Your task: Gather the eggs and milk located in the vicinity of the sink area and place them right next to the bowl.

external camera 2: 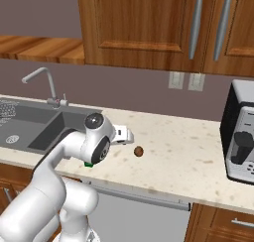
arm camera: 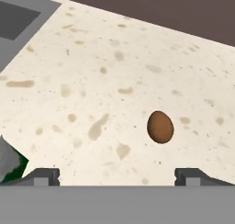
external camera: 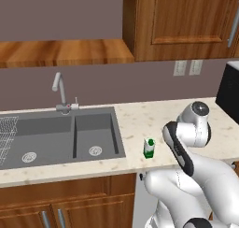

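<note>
Speckled bench (arm camera: 92, 81) carries the egg (arm camera: 160, 126) right of the sink (external camera: 60, 136), ahead of my open gripper (arm camera: 117, 175); small, round, fragile, likely slippery, so I'd pinch its middle gently.

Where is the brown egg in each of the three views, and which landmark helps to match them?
Left base view: I cannot find it.
Right base view: the egg lies on the counter, centre, right of the arm.
Hand view: right of centre, ahead of the open gripper.
Shared landmark: the sink.
</note>
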